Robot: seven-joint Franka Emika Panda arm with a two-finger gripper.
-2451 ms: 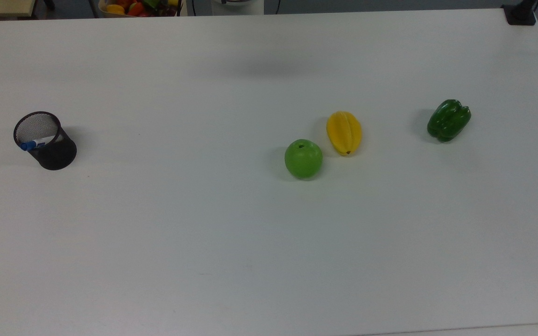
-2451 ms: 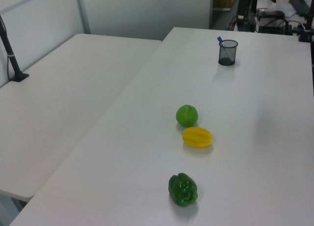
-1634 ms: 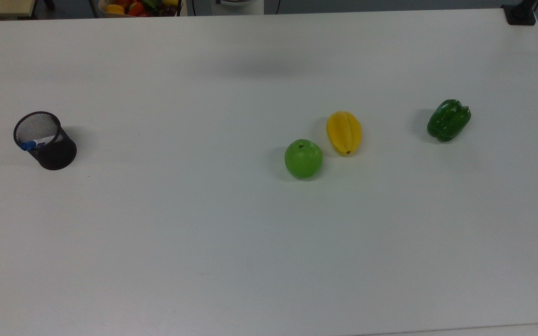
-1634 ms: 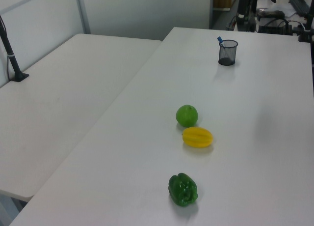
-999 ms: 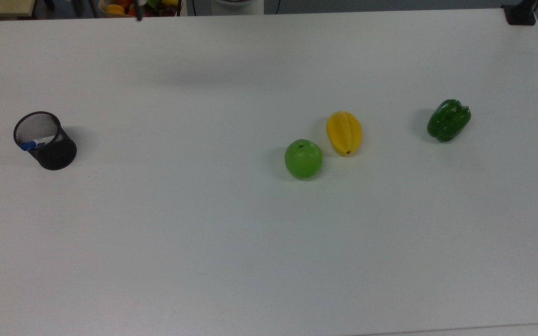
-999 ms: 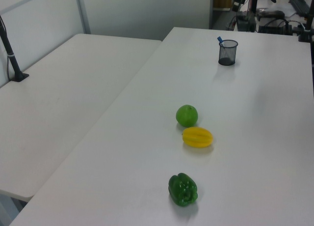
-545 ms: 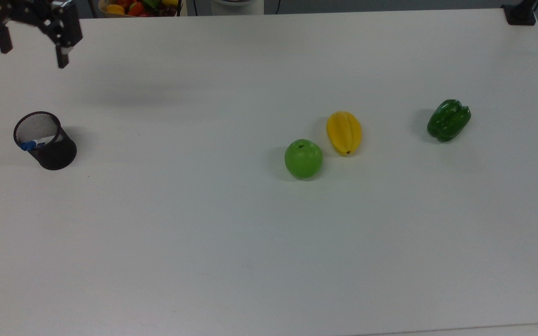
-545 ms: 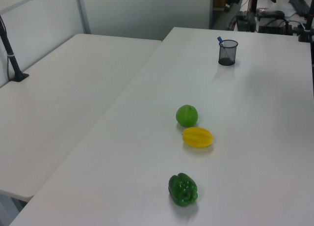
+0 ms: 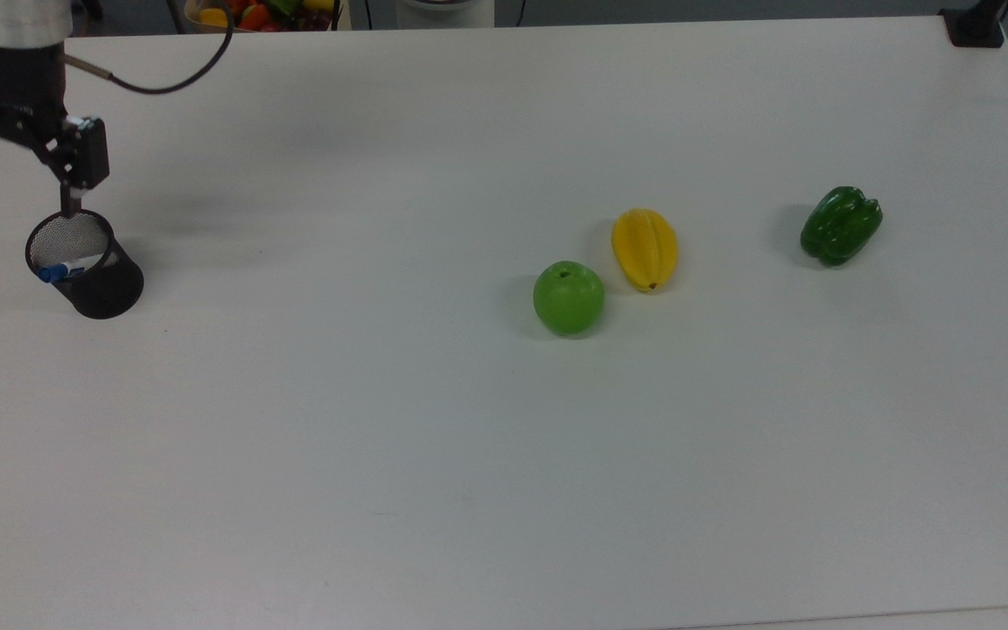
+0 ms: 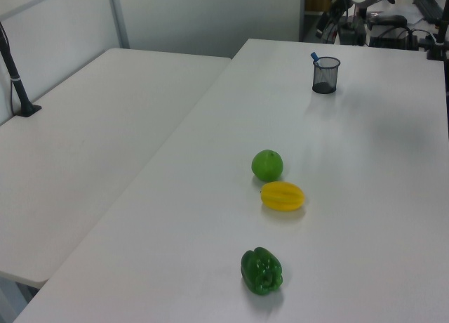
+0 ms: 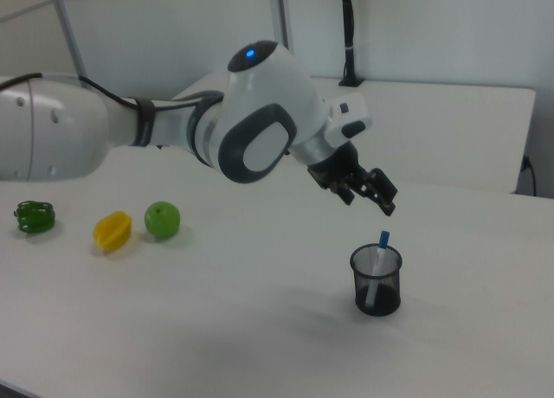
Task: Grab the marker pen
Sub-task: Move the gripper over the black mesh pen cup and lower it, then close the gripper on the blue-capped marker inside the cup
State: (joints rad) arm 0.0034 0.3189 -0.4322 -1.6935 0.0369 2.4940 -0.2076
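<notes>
Hovering with fingers spread and holding nothing, our gripper (image 9: 23,179) is sitting at twelve o'clock of the black mesh cup (image 9: 88,267) in the top view, where we are seeing the marker pen (image 9: 66,269) leaning inside. In the right view, we are seeing the gripper (image 11: 368,195) above, the marker pen (image 11: 379,258) poking out of the cup (image 11: 376,281).

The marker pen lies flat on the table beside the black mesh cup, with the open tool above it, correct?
Not quite. The marker pen stands inside the black mesh cup, blue cap poking over the rim, as the right view shows. The open tool does hang above it.
</notes>
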